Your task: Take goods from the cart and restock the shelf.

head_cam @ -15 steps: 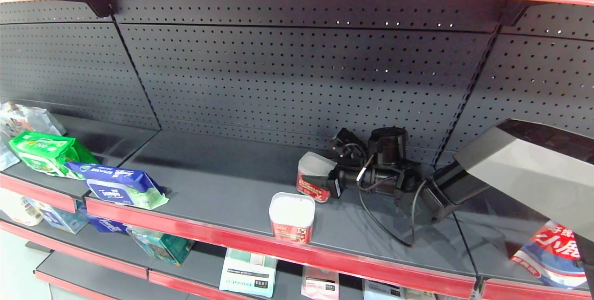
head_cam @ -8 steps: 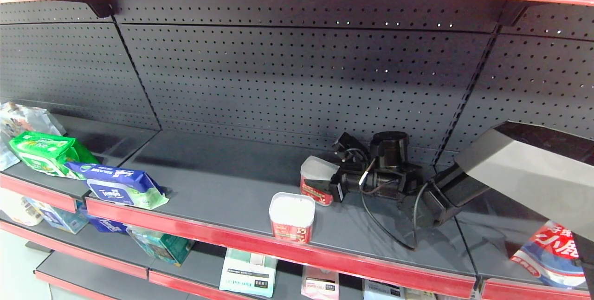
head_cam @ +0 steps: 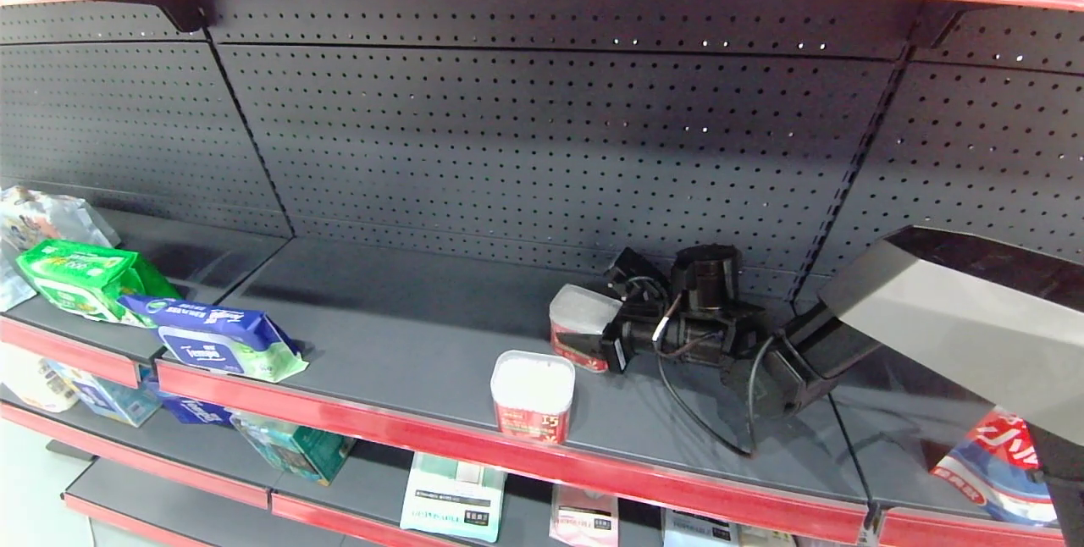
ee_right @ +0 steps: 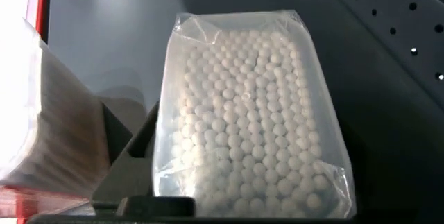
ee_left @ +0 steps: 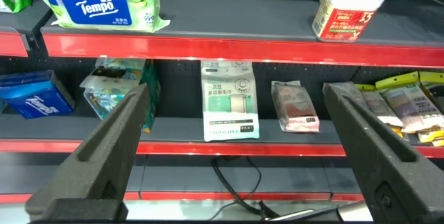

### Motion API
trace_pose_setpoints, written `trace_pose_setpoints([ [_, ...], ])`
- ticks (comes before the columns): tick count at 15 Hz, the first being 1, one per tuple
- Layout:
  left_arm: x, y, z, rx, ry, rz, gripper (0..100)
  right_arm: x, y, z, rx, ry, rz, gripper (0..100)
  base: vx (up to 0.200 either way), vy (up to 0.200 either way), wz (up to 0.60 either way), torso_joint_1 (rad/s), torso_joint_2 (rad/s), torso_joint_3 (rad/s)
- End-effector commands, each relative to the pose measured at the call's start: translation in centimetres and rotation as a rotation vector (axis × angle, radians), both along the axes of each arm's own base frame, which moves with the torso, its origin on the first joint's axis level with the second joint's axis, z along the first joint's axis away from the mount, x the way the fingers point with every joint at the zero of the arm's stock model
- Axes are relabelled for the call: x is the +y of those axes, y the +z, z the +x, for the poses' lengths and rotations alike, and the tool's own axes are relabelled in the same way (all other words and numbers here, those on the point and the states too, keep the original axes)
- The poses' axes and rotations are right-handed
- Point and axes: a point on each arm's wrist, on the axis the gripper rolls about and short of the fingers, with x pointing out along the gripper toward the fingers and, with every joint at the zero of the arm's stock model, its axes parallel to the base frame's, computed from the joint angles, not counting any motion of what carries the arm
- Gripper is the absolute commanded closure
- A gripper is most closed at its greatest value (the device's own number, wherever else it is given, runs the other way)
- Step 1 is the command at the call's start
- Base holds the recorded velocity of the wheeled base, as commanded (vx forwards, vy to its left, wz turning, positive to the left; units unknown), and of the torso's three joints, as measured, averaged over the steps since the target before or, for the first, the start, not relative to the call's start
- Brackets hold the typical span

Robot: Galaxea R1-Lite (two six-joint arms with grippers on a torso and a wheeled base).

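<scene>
While the right gripper (head_cam: pixel 611 337) is opening around a cotton swab tub (head_cam: pixel 576 314) standing on the shelf (head_cam: pixel 406 335), a second tub (head_cam: pixel 533 395) sits just beside it. Left gripper (ee_left: pixel 236 92) has its fingers wide apart.

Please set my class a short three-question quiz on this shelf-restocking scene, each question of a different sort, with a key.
1. True or false: the right gripper is shut on a cotton swab box.
2. Multiple choice: where does the second box stand?
A. near the front edge of the same shelf
B. on the shelf below
C. on top of a blue wipes pack
3. Fill in the word: the left gripper is ____ and holds nothing.

Key: 1 false; 2 A; 3 open.
</scene>
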Motion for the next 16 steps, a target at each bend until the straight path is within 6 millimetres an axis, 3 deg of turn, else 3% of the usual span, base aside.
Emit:
trace_pose_setpoints([
  [1,0.0,0.0,0.0,0.001,0.001,0.0,0,0.1,0.0,0.1,0.0,0.0,0.004,0,0.0,0.0,0.0,0.0,0.0,0.0],
  [16,0.0,0.0,0.0,0.001,0.001,0.0,0,0.3,2.0,0.5,-0.06,0.003,0.035,0,0.0,0.0,0.0,0.0,0.0,0.0],
])
